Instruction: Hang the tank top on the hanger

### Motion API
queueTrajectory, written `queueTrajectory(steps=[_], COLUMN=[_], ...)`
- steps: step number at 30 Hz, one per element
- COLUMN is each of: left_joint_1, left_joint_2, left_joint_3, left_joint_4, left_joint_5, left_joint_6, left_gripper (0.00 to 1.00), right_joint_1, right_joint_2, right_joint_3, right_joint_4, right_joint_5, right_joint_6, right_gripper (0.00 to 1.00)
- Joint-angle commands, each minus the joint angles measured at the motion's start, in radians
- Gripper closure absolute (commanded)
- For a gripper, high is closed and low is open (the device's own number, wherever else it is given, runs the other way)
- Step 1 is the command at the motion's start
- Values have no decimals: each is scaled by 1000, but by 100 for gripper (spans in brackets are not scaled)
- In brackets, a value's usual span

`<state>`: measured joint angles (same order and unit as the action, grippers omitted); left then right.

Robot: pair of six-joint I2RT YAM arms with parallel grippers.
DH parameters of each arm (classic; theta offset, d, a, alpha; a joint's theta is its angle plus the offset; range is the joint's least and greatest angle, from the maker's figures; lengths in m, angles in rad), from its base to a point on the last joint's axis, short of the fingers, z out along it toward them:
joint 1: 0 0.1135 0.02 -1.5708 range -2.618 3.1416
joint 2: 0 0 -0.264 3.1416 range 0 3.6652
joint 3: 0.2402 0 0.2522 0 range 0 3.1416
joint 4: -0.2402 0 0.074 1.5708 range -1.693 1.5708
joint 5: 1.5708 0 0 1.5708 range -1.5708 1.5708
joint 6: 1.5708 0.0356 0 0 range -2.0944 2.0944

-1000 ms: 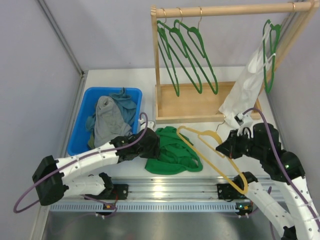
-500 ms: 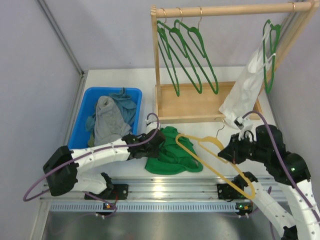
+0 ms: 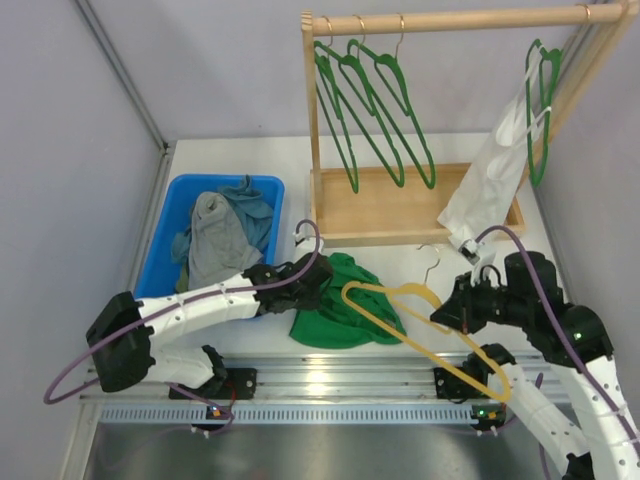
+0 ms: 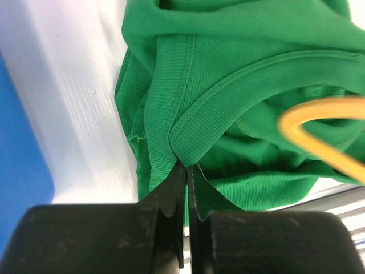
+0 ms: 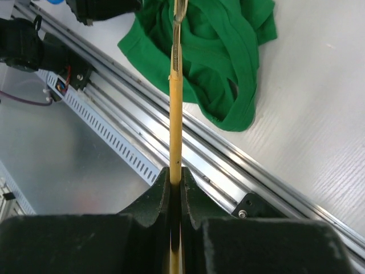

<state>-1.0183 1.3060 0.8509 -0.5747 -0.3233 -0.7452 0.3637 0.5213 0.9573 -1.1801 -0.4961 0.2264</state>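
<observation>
1. Lying crumpled on the white table, the tank top sits at lower centre of the top view, just right of the blue bin.
2. At the garment's upper left edge, the left gripper is clenched on the fabric. Its wrist view shows the gripper pressed together on a ribbed hem fold of the tank top.
3. At the right of the top view, the right gripper grasps the hanger. Its wrist view shows the gripper clamped on the yellow bar of the hanger, which runs up the frame's centre toward the tank top.
4. The hanger is held tilted. Its rounded left end reaches over the garment's right part, and its long bar slants toward the lower right.
5. A blurred yellow curve of the hanger shows at the right of the left wrist view.
6. Grey and teal clothes fill the bin.
7. Dark green hangers and a white garment hang on the wooden rack at the top.
</observation>
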Motion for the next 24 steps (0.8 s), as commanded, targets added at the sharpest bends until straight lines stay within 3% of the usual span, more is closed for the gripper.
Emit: queueTrajectory(steps=[1,16,24], left_joint_1=[-3,-5,-5], left_joint_2=[-30,-39,-37], left_joint_3=[80,185,223], left_joint_4=[-53,-152,-174], left_joint_5=[-14,7,13], left_joint_6=[32,67,79], left_gripper=[100,100,100], right_joint_1=[1,49,130], right_joint_2=[5,43,57], right_joint_3=[-40,-77,-138], right_joint_4=[99,247,373], right_joint_5=[-73,-133,-82], right_joint_6=[-19,-18,48], right_gripper=[100,100,100])
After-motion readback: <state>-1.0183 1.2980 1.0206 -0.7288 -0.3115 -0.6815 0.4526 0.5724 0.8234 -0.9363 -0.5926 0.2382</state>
